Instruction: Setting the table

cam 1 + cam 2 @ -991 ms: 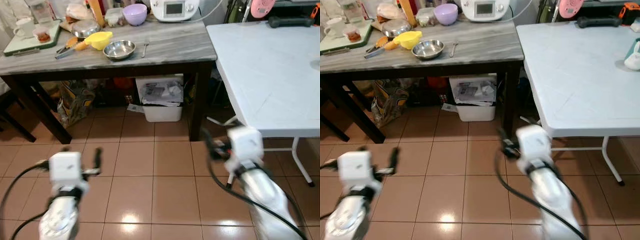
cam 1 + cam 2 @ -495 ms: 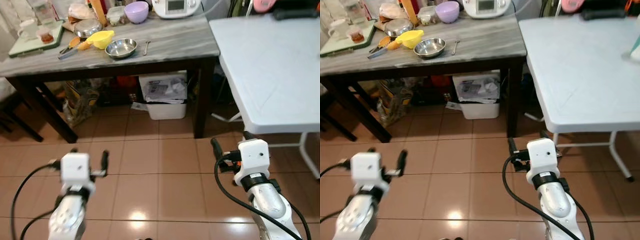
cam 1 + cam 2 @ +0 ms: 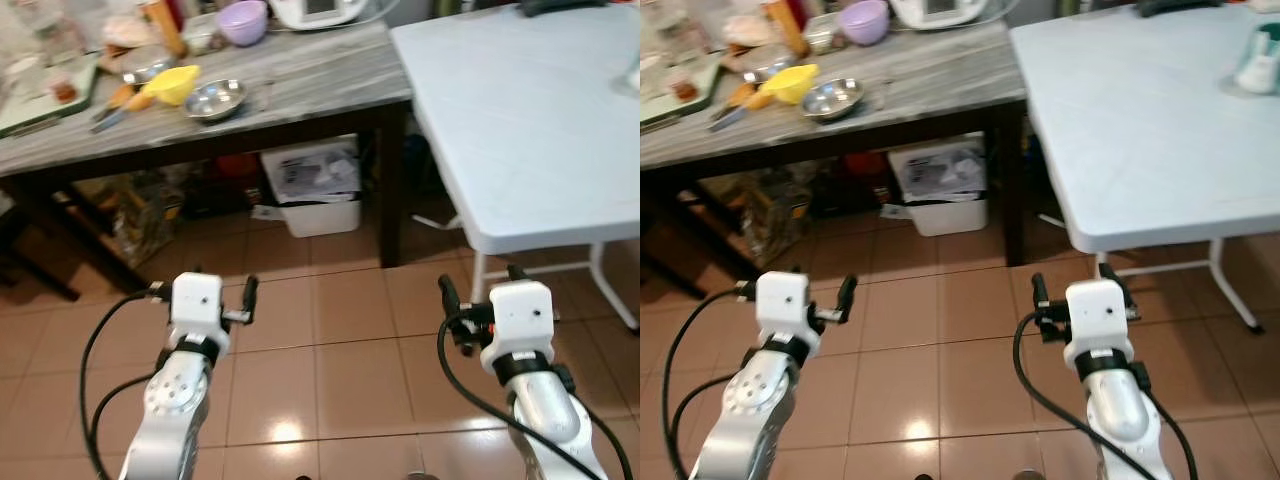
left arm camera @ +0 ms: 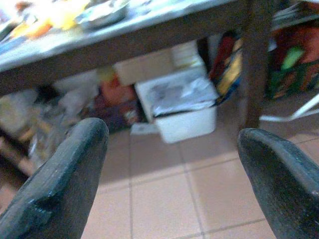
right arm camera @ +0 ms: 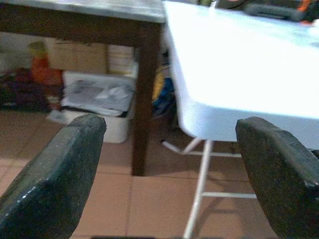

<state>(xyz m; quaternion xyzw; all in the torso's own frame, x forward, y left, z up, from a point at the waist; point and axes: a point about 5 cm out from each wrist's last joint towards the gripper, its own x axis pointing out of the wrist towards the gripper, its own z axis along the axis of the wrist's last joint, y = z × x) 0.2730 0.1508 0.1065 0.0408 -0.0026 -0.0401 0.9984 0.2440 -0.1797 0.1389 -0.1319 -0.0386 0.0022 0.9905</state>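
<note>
1. The left gripper (image 3: pixel 221 298) is held with its fingers spread wide and nothing between them, high over the tiled floor (image 3: pixel 340 370); through the left wrist view the gap frames a white bin (image 4: pixel 184 107) under the table.
2. The right gripper (image 3: pixel 478 296) is likewise spread and empty, just before the edge of the white folding table (image 3: pixel 520 130).
3. Compared with a second ago, both arms are seen drawn sharply instead of blurred, and the whole scene is shifted, so the camera is judged to have moved with the robot. Nothing on the tables is seen to be displaced.
4. It is judged that the robot is settling in front of the two tables and that no tableware is yet picked up; the setting itself is still to be begun.
5. The dishes are found on the marble-topped table (image 3: pixel 300 80), well apart from both grippers: a steel bowl (image 3: pixel 214 99), which looks empty, just beside a yellow bowl (image 3: pixel 172 84), and a purple bowl (image 3: pixel 244 21) farther back, whose contents cannot be told.
6. A tray (image 3: pixel 45 85) at the far left end is seen holding a small cup (image 3: pixel 62 87).
</note>
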